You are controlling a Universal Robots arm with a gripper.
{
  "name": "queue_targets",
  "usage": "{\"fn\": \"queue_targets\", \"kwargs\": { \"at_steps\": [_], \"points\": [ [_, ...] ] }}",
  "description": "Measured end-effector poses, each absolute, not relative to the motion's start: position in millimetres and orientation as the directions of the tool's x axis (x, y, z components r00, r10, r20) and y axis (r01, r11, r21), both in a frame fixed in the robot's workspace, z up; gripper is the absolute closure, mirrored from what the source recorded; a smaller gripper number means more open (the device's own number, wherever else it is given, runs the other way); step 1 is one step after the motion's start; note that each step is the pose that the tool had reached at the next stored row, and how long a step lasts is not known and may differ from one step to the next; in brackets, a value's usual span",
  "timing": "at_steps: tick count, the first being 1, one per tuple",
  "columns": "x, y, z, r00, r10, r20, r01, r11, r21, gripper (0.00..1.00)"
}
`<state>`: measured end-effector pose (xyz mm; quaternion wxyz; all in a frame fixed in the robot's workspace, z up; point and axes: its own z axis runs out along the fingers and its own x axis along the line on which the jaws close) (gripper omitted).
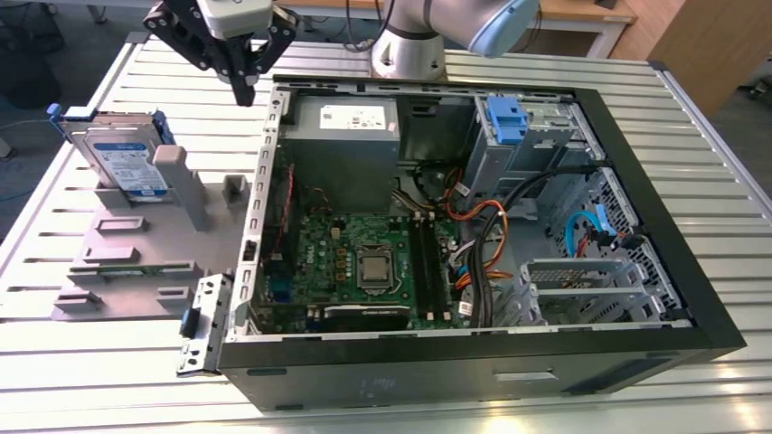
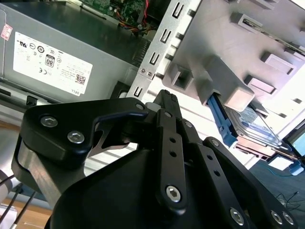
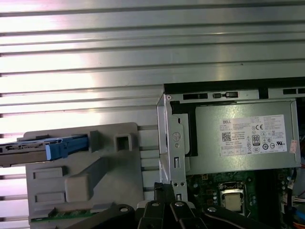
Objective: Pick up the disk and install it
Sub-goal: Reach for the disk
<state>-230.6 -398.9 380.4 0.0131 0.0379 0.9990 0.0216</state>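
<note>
The disk (image 1: 122, 164), silver with a white-and-blue label and a blue carrier, stands on edge in a grey fixture (image 1: 145, 258) at the exterior view's left of the open computer case (image 1: 675, 271). Both wrist views show the disk (image 2: 252, 126) (image 3: 45, 149) edge-on in that fixture. My gripper (image 1: 245, 89) hangs above the case's back left corner, up and to the exterior view's right of the disk, apart from it. Its black fingers meet at the tips (image 2: 167, 95) with nothing between them. The gripper (image 3: 164, 187) shows over the case's edge.
The case lies open on a slatted metal table (image 1: 724, 181). Inside are a grey power supply (image 1: 343, 122), a motherboard (image 1: 362, 262), loose cables (image 1: 483, 235) and a grey drive bay with a blue bracket (image 1: 507, 122). The arm's base (image 1: 410, 50) stands behind the case.
</note>
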Motion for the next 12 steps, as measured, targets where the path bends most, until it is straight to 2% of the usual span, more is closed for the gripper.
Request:
{"fn": "queue_targets", "kwargs": {
  "at_steps": [12],
  "points": [
    [-233.9,-399.0,380.0,-0.997,0.076,-0.024,0.075,0.996,0.044,0.89]
  ]
}}
